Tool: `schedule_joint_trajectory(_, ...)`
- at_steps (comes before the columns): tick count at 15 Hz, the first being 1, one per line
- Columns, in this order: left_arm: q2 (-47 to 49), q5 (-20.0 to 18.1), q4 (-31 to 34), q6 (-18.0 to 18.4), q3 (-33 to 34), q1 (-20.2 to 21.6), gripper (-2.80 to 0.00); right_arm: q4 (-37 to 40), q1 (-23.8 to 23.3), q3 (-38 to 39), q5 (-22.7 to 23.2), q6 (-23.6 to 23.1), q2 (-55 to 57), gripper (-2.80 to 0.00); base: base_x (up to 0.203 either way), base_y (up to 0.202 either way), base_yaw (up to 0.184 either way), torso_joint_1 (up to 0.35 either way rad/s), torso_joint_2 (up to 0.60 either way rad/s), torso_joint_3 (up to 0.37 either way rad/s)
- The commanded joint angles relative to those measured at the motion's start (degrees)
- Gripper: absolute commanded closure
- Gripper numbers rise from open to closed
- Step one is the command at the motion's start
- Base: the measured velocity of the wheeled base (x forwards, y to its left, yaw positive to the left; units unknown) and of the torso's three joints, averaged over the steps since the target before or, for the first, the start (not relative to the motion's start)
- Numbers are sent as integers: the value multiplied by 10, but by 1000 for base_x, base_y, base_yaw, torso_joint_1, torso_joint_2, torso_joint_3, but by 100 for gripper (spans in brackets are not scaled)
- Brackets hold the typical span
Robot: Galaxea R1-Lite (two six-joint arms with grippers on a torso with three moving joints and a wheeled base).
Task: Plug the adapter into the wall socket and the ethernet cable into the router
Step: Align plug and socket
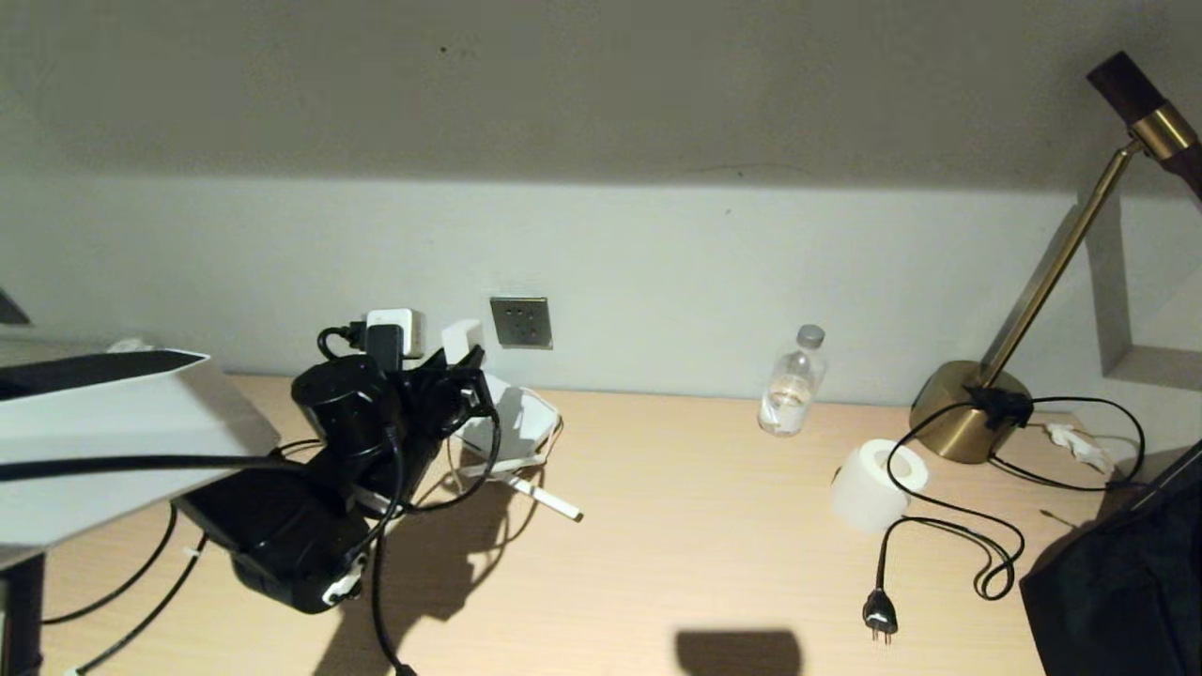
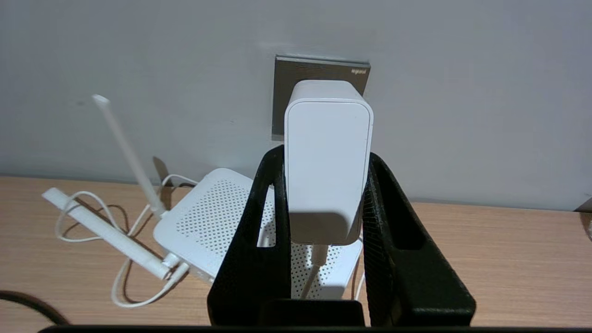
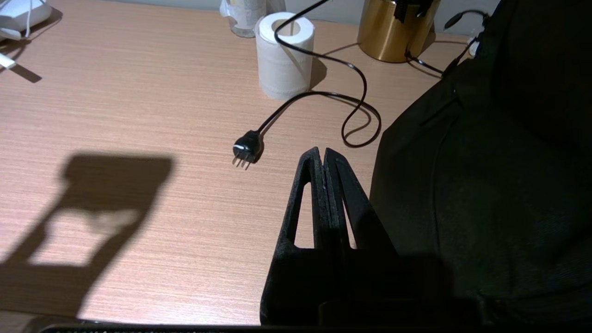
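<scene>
The adapter (image 2: 328, 162) is clamped upright in the left gripper (image 2: 323, 185), facing the wall socket (image 2: 319, 74) at its twelve o'clock; the pins are not yet seated. A tilted push could miss the holes or let the block slip. The router (image 2: 208, 217) lies at eight o'clock on the bench (image 2: 508, 259). The right gripper (image 3: 323, 159) hangs closed and empty.
</scene>
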Motion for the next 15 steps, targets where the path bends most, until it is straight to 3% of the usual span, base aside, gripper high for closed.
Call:
schedule_joint_trajectory(1,28,2,-5,0,-19,0,0,0,0,0,0,0,0,0,0,0,0,-139,306,169)
schedule_joint_trajectory(4,39,2,-5,0,-28,0,0,0,0,0,0,0,0,0,0,0,0,-143,332,182)
schedule_joint_trajectory(15,51,6,-5,15,-157,7,0,0,0,0,0,0,0,0,0,0,0,-177,410,229)
